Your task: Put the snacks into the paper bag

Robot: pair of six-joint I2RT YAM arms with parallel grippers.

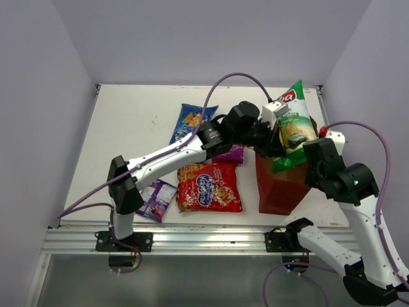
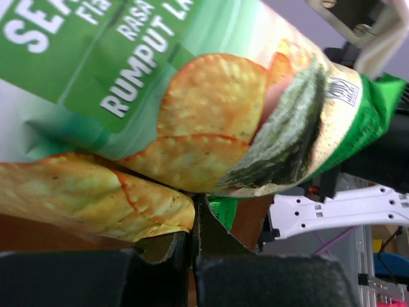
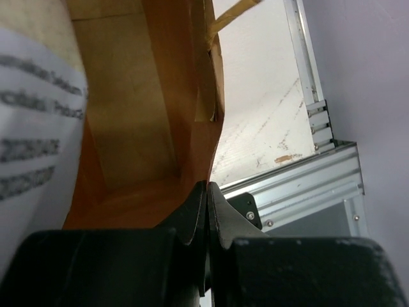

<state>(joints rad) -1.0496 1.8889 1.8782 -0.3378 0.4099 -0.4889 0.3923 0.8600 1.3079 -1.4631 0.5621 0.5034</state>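
My left gripper is shut on the edge of the green-white chips pack and holds it tilted, its lower end inside the mouth of the red paper bag. In the left wrist view the chips pack fills the frame and my left gripper pinches its seam. My right gripper is shut on the paper bag's right rim. In the right wrist view my right gripper clamps the brown inner wall of the bag. The blue Doritos, purple square bag, red cookie bag and small purple packet lie on the table.
The white table has purple walls on three sides and an aluminium rail at the near edge. The left arm stretches diagonally over the purple square bag. A string handle of the bag shows in the right wrist view.
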